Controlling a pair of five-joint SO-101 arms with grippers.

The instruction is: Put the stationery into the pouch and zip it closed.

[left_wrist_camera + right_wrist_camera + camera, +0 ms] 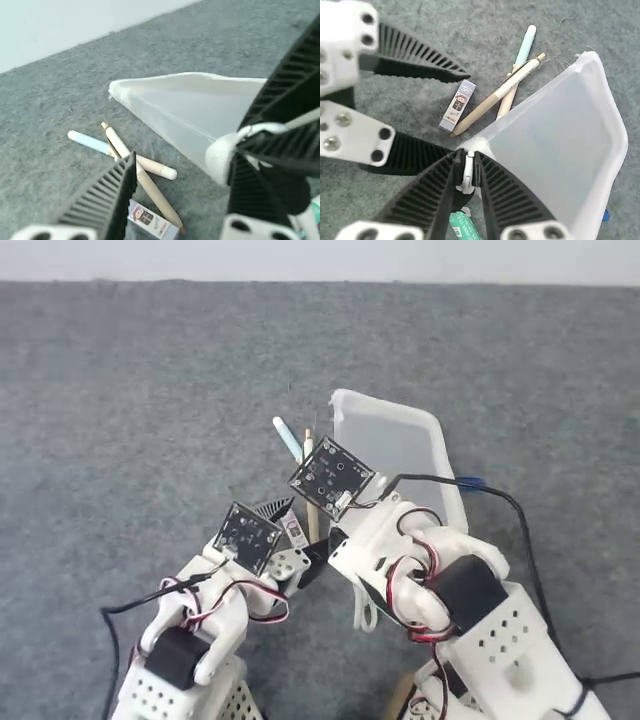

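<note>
A translucent white pouch [400, 445] lies on the grey carpet, seen also as the pouch [555, 145] and the pouch [195, 107]. My right gripper [468, 172] is shut on the white zipper pull at the pouch's near corner. Beside the pouch lie a light blue pen [525, 45], a beige pen [495, 97] and a small boxed eraser [457, 105]. My left gripper [182, 170] is open, one finger [110, 192] on each side of the eraser [150, 224], close beside the right gripper.
Grey carpet [130, 410] covers the whole table. A green-topped item [462, 227] sits under the right gripper. A black cable [515, 515] runs along the right arm past the pouch. Open carpet lies to the left and far side.
</note>
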